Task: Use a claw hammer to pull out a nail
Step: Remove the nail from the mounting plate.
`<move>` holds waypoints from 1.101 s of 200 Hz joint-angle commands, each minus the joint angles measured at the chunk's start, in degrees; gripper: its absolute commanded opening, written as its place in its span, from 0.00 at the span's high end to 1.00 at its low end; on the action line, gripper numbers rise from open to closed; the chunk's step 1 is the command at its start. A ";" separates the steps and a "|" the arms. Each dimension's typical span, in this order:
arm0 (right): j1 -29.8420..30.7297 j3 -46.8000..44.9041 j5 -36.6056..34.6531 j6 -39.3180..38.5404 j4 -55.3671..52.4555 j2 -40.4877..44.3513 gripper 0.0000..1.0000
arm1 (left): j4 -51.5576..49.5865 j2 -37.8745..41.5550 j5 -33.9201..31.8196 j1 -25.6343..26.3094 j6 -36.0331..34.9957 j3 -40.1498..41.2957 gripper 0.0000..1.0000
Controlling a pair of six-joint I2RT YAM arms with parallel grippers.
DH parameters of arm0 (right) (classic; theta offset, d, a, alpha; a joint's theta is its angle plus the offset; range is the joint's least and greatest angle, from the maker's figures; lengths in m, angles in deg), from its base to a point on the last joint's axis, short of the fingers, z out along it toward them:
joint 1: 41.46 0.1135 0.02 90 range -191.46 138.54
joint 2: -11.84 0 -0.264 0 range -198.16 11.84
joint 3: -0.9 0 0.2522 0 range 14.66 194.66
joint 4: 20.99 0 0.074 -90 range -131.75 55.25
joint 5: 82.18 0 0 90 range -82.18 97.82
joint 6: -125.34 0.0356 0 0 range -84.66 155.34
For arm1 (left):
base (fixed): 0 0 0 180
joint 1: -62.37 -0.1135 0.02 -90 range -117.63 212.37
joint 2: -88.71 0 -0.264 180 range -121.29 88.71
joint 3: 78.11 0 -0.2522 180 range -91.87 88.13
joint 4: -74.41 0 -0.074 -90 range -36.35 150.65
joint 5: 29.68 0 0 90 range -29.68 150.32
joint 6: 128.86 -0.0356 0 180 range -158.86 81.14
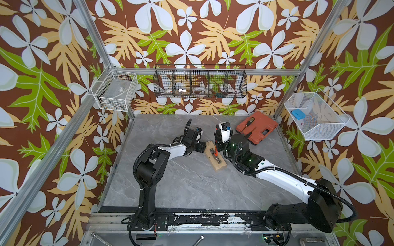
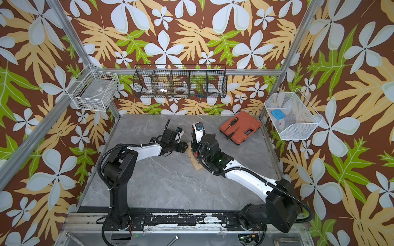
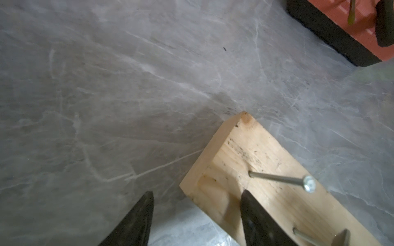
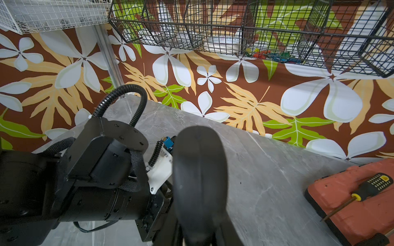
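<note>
Claw hammer (image 1: 215, 152): silver steel head, orange-red shaft, black rubber handle end. Location: head down on the top face of the wood block (image 1: 220, 168), shaft rising steeply into the right tool (image 1: 219, 146), which is clamped on the handle; the right wrist view shows the rounded black butt close to the lens. Long axis: near upright, leaning toward the back wall, so the right arm already has the lever and any prying stroke is probably its own. Nail (image 3: 281, 180): bright steel shank, flat round head, standing well proud of the wood and tilted. Second nail (image 3: 302, 234): same kind, partly cut off at the picture's edge, with a grey metal tip beside it that may be the claw; whether it is seated under a head cannot be told. Wood block: pale softwood, rectangular, scuffed and knotted, lying diagonally on the desk (image 1: 191, 187), between the two arms. Left tool (image 3: 198, 192): jaws apart, holding nothing, one finger over the block's far end, its mate off the edge above the desk. Desk: grey, marble-veined, smooth. Tool case (image 1: 263, 130): orange-red moulded plastic, at the far right, carrying a black-and-yellow-handled screwdriver (image 1: 248, 123).
</note>
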 commanded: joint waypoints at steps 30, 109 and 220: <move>1.15 -3.35 -1.11 0.49 4.43 1.81 1.00 | -2.98 -1.01 -2.19 -0.03 -0.69 -0.09 0.35; 3.65 -9.07 -3.44 -1.68 11.37 4.60 1.00 | -4.98 -1.77 -4.43 -0.03 -0.39 1.64 0.36; 4.23 -10.74 -5.33 -1.42 12.42 5.17 1.00 | -5.91 -2.60 -5.87 -0.03 -0.10 2.55 0.37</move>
